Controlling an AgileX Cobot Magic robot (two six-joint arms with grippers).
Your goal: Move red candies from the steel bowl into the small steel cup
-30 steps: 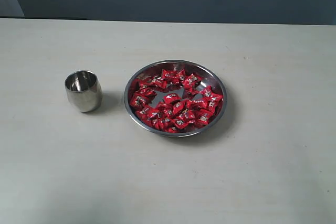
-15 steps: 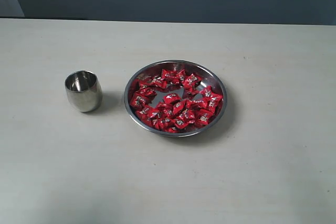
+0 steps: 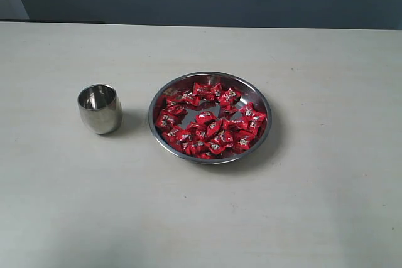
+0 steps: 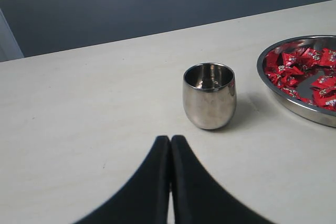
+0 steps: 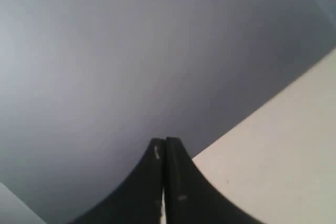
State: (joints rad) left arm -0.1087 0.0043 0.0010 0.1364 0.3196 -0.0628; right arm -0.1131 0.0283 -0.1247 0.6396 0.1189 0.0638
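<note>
One small steel cup (image 4: 209, 97), polished, barrel-shaped and handleless, is standing upright just ahead of the left gripper (image 4: 170, 141), whose black tapered fingers are pressing together and holding nothing. One steel bowl (image 3: 182, 81), wide, shallow and mirror-bright, is sitting to the right of the cup, apart from it, on the matte cream table (image 3: 314, 218). Red candies (image 3: 210, 123), crinkly foil squares, perhaps three dozen, are lying inside it. The right gripper (image 5: 165, 142), likewise pinched together and empty, is facing a grey wall
</note>
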